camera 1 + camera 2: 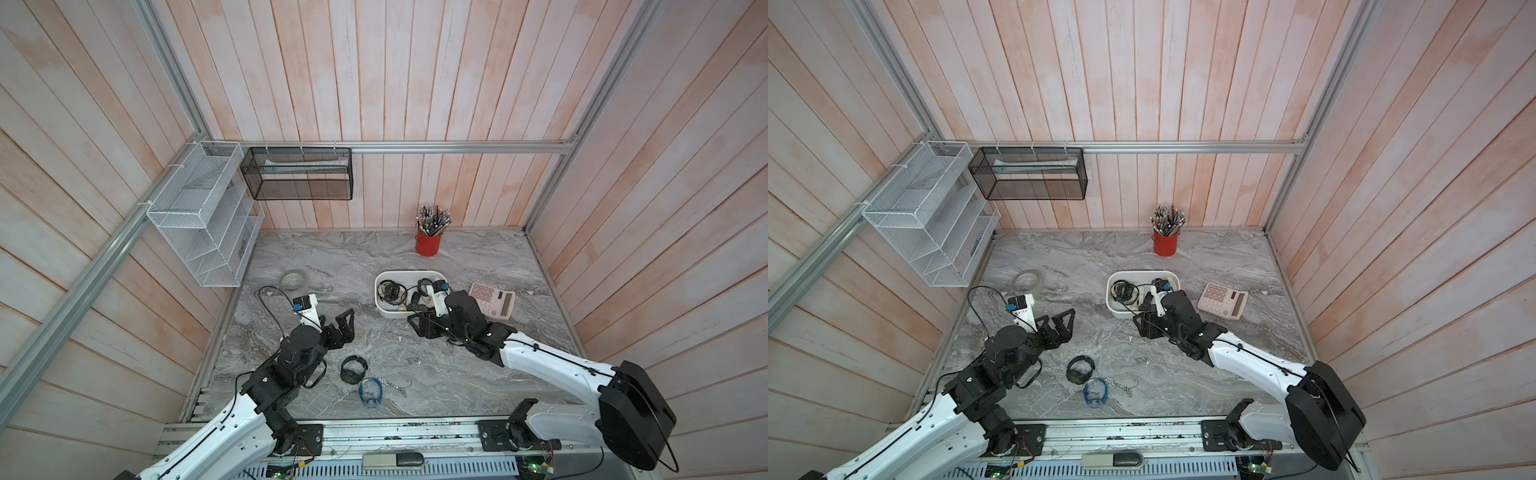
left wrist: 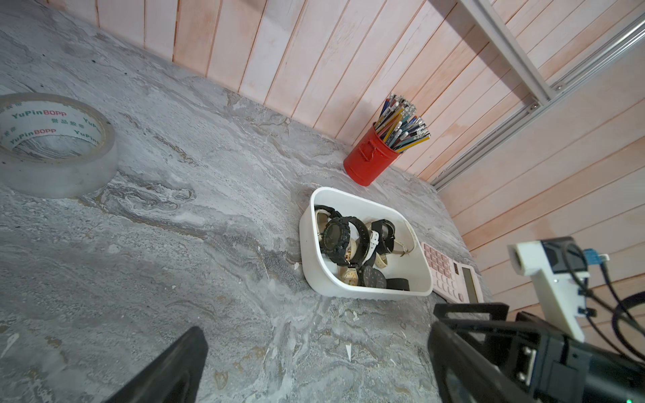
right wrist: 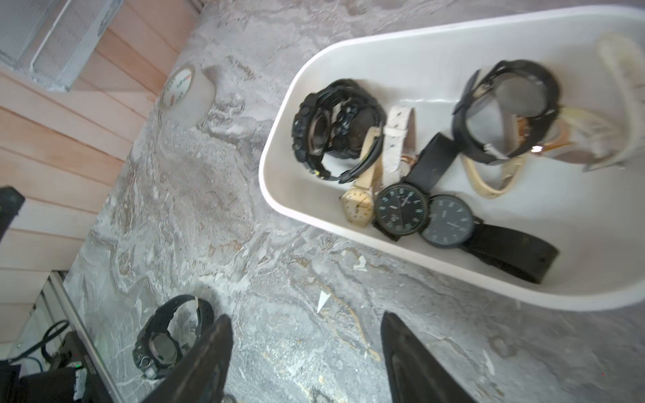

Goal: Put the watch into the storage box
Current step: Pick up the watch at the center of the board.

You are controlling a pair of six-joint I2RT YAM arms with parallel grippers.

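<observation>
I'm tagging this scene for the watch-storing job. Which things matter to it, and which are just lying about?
Job: storage box, black watch, blue watch.
Lying about: tape roll, red pencil cup, pink calculator, white wire rack, black mesh basket.

Soft, even light falls from above and is bright enough everywhere. Shadows on the tabletop (image 1: 415, 374) are pale and loose-edged. In both top views the wall planks (image 1: 374, 83) splay and bend toward the edges. The right wrist view is smeared: the storage box (image 3: 419, 45) rim glares white, the cream straps (image 3: 614, 87) inside blur, and the right gripper (image 3: 306, 315) looms dark and out of focus.
</observation>
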